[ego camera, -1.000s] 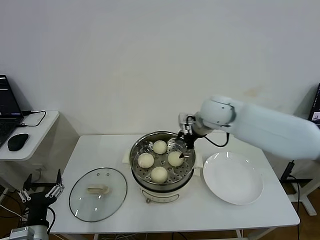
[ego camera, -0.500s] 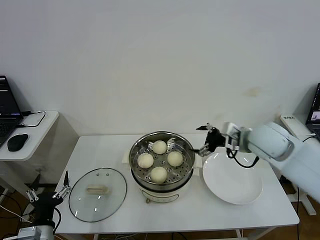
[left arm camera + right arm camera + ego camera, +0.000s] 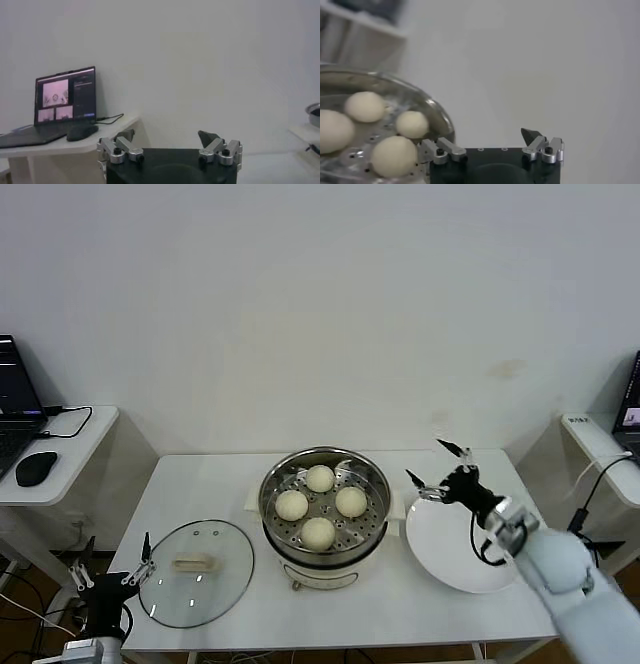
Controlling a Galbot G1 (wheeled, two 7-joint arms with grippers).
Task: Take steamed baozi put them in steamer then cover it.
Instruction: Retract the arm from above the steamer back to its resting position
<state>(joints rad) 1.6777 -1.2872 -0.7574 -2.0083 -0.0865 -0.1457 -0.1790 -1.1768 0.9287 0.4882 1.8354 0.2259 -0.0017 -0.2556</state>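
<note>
Centre frame: four steamed baozi (image 3: 319,504) loaded in steamer (image 3: 324,506), cover (image 3: 195,572) lower left awaiting pickup; left gripper (image 3: 108,578) beside it, right gripper (image 3: 440,471) above plate (image 3: 466,541), both spread, empty.

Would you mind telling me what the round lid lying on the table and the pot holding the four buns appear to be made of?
The round clear lid looks like glass with a metal rim: the table shows through it. Its cream handle may be plastic. The shiny round steamer pot looks like polished stainless steel, with a perforated tray, on a white, probably plastic, base.
</note>
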